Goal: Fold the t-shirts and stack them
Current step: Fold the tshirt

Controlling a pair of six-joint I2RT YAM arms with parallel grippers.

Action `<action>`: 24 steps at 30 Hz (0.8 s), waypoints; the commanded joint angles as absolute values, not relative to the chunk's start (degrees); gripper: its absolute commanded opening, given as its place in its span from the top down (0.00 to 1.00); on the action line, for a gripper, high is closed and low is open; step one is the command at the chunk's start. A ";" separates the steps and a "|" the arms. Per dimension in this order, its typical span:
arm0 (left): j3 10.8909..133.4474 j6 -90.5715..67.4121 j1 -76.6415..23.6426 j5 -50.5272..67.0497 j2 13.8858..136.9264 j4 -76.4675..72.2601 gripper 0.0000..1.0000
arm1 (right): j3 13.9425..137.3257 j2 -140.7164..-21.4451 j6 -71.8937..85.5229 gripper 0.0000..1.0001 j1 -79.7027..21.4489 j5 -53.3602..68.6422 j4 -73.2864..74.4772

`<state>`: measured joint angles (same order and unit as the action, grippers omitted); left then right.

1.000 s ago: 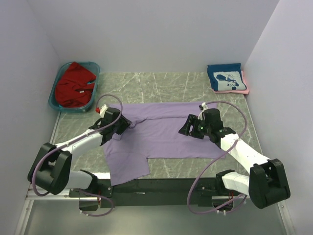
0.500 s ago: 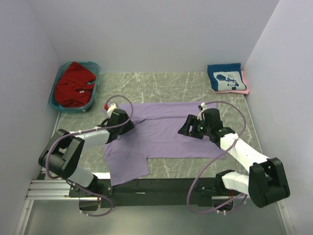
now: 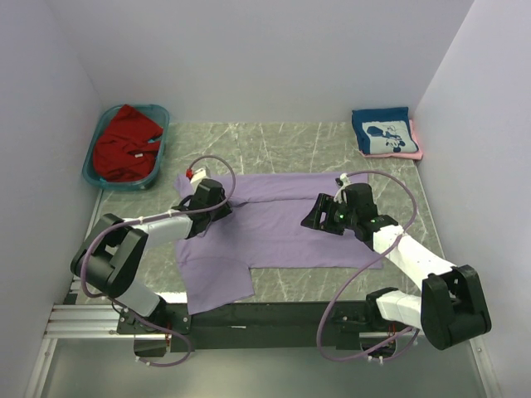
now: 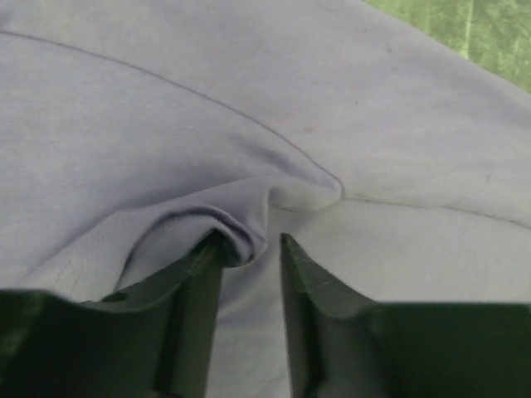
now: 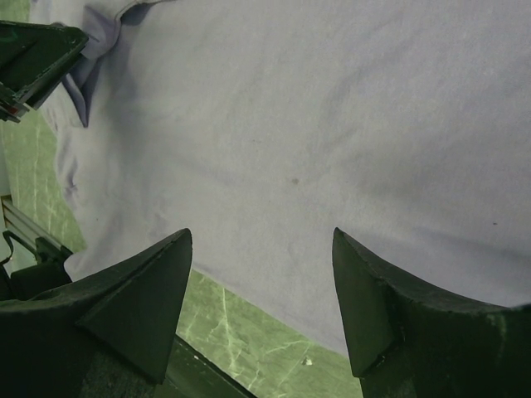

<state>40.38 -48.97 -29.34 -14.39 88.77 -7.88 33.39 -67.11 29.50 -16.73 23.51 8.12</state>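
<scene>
At mid-frame, the plain lavender-purple cloth t-shirt lay spread out; left gripper stood half-apart against a puckered fold, right gripper gaped wide, empty. Gathering more cloth before closing seemed wise.

4 t-shirts in all: 1 lavender t-shirt spread over the middle of the table, 1 red t-shirt in the 1 teal tub at the far left corner, and 1 navy t-shirt lying on 1 pink t-shirt at the far right corner. 2 arms at the near edge: left arm, right arm.
</scene>
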 commanded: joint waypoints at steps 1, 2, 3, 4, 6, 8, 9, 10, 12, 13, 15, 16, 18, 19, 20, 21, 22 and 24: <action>42.98 -49.57 -30.32 -14.15 88.33 -7.65 0.63 | 34.54 -67.68 28.57 0.25 -16.96 23.99 6.24; 43.15 -50.09 -30.58 -14.06 88.24 -6.78 0.66 | 34.54 -67.59 28.56 0.25 -16.96 23.99 6.33; 43.42 -50.53 -30.67 -13.71 88.24 -6.16 0.69 | 34.54 -67.67 28.65 0.25 -16.96 24.08 6.33; 43.68 -51.15 -30.67 -13.54 88.24 -5.28 0.74 | 34.54 -67.59 28.65 0.25 -16.96 24.08 6.33; 44.03 -52.64 -30.67 -12.58 88.07 -3.17 0.80 | 34.54 -67.67 28.65 0.25 -17.05 23.91 6.33; 44.12 -54.22 -30.67 -11.69 87.89 -2.38 0.86 | 34.45 -67.59 28.65 0.25 -16.96 23.91 6.33; 44.03 -54.66 -30.67 -10.73 87.80 -1.94 0.90 | 34.54 -67.59 28.65 0.25 -16.96 23.91 6.33; 44.03 -55.63 -30.67 -10.20 87.72 -1.76 0.92 | 34.54 -67.50 28.65 0.25 -16.96 23.91 6.42; 44.47 -56.60 -30.59 -9.49 87.45 -0.45 0.94 | 34.54 -67.41 28.57 0.25 -16.96 23.91 6.42; 44.73 -57.47 -30.67 -8.54 87.36 -0.18 0.95 | 34.54 -67.41 28.56 0.25 -16.96 23.91 6.50; 45.17 -58.53 -30.76 -7.74 86.67 -0.18 0.96 | 34.54 -67.15 28.65 0.25 -16.96 23.82 6.50; 45.18 -59.93 -30.76 -7.21 86.31 2.17 0.96 | 34.45 -67.06 28.57 0.25 -16.96 23.82 6.59; 44.83 -61.34 -30.94 -6.51 85.26 3.07 0.95 | 34.54 -67.15 28.57 0.25 -16.96 23.82 6.50; 44.74 -63.17 -30.94 -6.16 84.82 3.60 0.94 | 34.54 -67.15 28.56 0.25 -16.96 23.91 6.59; 43.78 -63.98 -30.94 -5.11 84.38 3.43 0.93 | 34.63 -67.32 28.65 0.25 -16.96 23.91 6.59; 43.25 -64.68 -30.94 -4.66 83.50 2.99 0.91 | 34.54 -67.41 28.65 0.25 -17.05 23.99 6.59; 42.81 -65.99 -30.94 -3.96 83.24 2.55 0.89 | 34.63 -67.41 28.65 0.25 -16.96 23.99 6.59; 41.93 -66.62 -30.94 -1.85 82.88 1.32 0.80 | 34.72 -67.67 28.57 0.25 -16.88 24.17 6.59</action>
